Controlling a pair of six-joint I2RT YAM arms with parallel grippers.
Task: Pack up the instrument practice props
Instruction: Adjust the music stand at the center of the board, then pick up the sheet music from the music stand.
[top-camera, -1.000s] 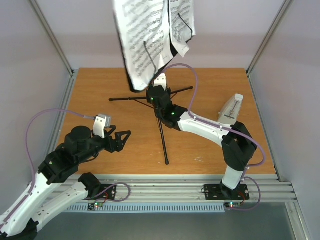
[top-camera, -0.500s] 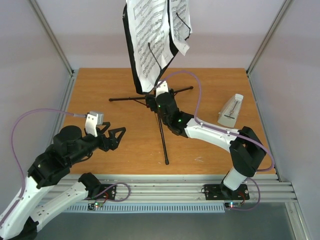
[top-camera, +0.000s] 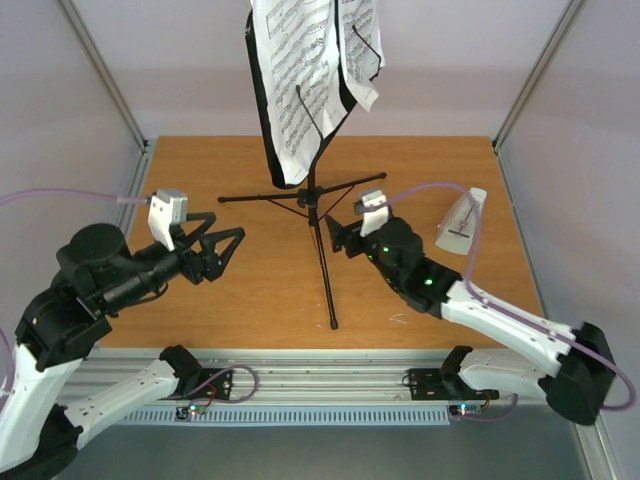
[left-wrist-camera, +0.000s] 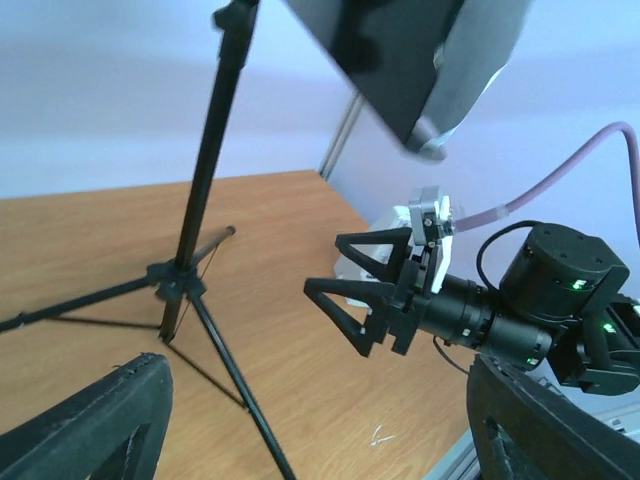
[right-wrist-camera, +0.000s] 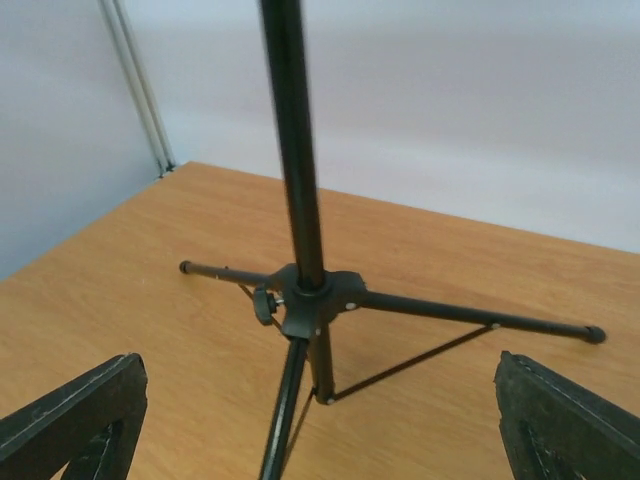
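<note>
The black tripod music stand (top-camera: 325, 272) stands upright mid-table, white sheet-music pages (top-camera: 300, 75) on its desk at the top. The pale metronome (top-camera: 461, 222) sits at the right. My right gripper (top-camera: 336, 237) is open just right of the stand's pole, apart from it; the right wrist view has the tripod hub (right-wrist-camera: 315, 295) ahead of the wide-apart fingers (right-wrist-camera: 72, 420). My left gripper (top-camera: 230, 248) is open left of the stand, holding nothing. In the left wrist view the pole (left-wrist-camera: 205, 170) and the open right gripper (left-wrist-camera: 345, 275) face me.
The wooden table (top-camera: 200, 180) ends in an aluminium rail (top-camera: 330, 375) at the near edge. Grey walls and slanted frame posts (top-camera: 100, 75) close in the sides and back. A tripod leg (top-camera: 260, 198) stretches left towards my left gripper.
My right gripper has opened, let go of the stand's pole and drawn back to the right. The tilted desk has swung a little. My left arm has risen.
</note>
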